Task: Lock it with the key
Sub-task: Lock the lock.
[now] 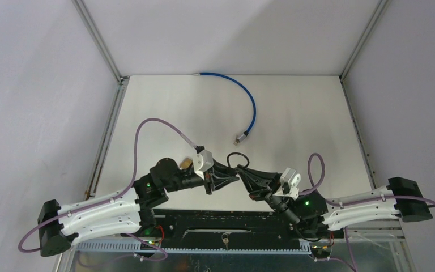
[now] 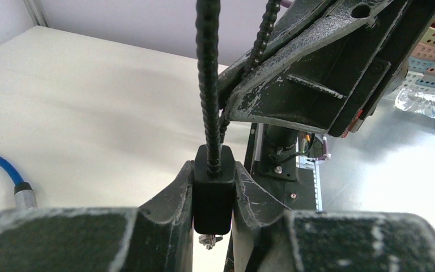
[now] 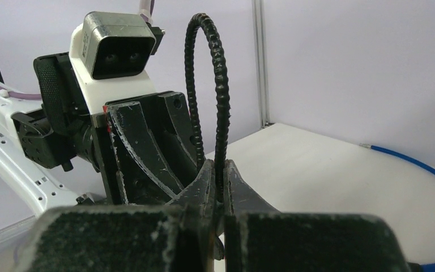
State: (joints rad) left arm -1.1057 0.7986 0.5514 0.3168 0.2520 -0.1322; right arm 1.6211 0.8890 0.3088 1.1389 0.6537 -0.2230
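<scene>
Bright, even light, seemingly overhead; soft shadows, wrist views blurred up close.

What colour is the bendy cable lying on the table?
The cable is blue, seen best in the top view.

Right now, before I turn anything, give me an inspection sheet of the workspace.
Surface: white table, no spills seen.
Job's things: black lock body; its ribbed cable loops upward; small metal tip beneath the body, possibly the key.
Clutter: plastic bottle on a metal surface off the table.
Grippers: left jaws shut on the lock body; right jaws pinch the ribbed cable.
Cables: blue cable curved on the table; purple cables on both arms.
Surroundings: pale walls, metal frame posts.
</scene>
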